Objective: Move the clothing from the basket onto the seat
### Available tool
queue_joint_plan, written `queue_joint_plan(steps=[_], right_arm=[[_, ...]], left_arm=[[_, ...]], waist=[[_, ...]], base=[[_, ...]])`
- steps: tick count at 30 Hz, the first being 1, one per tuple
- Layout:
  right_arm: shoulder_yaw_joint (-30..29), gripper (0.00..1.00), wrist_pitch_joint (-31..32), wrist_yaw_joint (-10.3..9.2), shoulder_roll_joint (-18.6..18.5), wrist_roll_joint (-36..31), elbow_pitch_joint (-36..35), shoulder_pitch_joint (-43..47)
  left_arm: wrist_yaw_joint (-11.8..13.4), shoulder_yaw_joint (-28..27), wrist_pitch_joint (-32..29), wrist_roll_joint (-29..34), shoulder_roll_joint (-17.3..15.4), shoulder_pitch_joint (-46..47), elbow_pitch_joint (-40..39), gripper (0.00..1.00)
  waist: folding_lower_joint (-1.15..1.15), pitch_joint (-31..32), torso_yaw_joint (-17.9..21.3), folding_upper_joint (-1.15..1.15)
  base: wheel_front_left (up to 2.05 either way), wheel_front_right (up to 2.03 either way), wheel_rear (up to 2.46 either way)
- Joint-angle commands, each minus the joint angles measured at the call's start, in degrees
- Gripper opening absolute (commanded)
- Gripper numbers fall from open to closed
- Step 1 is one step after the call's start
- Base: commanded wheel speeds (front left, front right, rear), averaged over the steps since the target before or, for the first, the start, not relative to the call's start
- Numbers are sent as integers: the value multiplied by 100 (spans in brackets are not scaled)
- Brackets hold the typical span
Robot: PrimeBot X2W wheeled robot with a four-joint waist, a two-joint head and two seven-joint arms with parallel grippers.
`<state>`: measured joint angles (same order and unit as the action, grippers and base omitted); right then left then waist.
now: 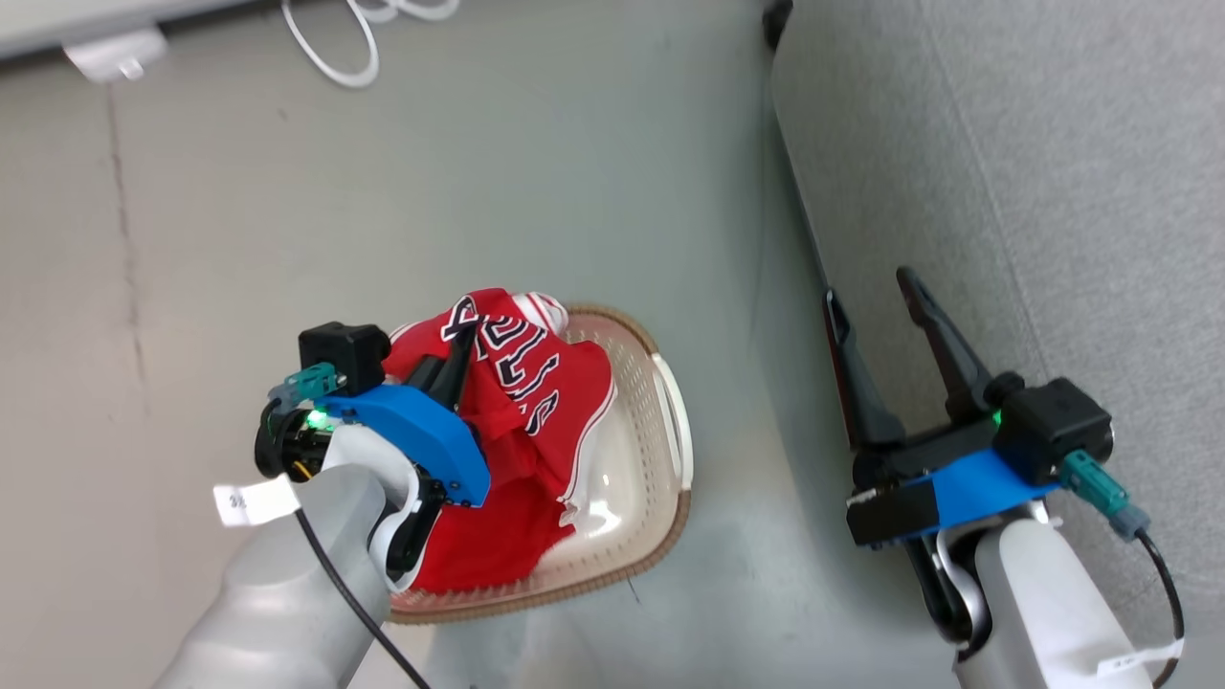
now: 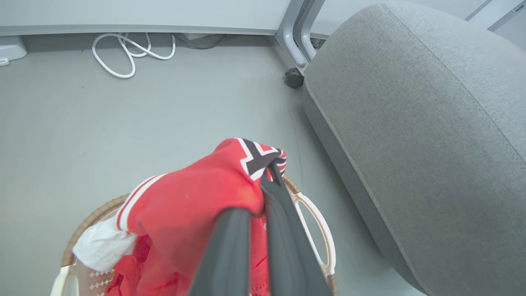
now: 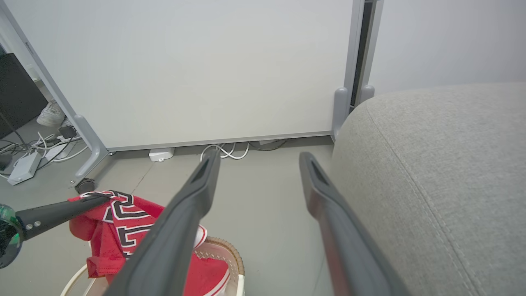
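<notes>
My left gripper (image 1: 462, 337) is shut on the red jersey (image 1: 522, 383), pinching its lettered fabric and holding it bunched up above the basket (image 1: 660, 459). In the left wrist view the fingers (image 2: 276, 193) close on the jersey (image 2: 197, 197) over the basket's brown rim (image 2: 94, 213). A plainer red piece (image 1: 478, 545) lies lower in the basket. The grey seat (image 1: 1053, 191) lies to the right. My right gripper (image 1: 869, 284) hangs open and holds nothing, beside the seat's edge. In the right wrist view the jersey (image 3: 119, 213) hangs from the left gripper's fingers (image 3: 61, 211).
The basket stands on a grey floor (image 1: 478, 191). A white cable loop (image 1: 335, 48) and a white power block (image 1: 110, 53) lie by the far wall. A panel's metal leg with a castor (image 2: 294, 77) stands near the seat's far corner.
</notes>
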<state>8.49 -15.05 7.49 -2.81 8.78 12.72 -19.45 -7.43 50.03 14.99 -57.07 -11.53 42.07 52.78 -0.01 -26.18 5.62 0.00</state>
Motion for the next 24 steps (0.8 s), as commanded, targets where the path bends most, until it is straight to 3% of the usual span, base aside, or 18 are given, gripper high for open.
queue_joint_plan(steps=[1,16,24], right_arm=[[-20,100,-21,1,-15,-20,38,142],[-51,100,-20,1,-14,29,165,796],[-61,100,-20,1,-14,43,227,1159]], left_arm=[[-6,-174,27,171,-43,-104,-121,0],[-6,-1308,29,1365,39,-704,-1162,0],[-6,-1225,29,1751,98,-767,-1634,0]], waist=[[1,435,-135,0],[1,1530,-199,0],[1,2083,-247,0]], base=[[0,0,0],[0,0,0],[0,0,0]])
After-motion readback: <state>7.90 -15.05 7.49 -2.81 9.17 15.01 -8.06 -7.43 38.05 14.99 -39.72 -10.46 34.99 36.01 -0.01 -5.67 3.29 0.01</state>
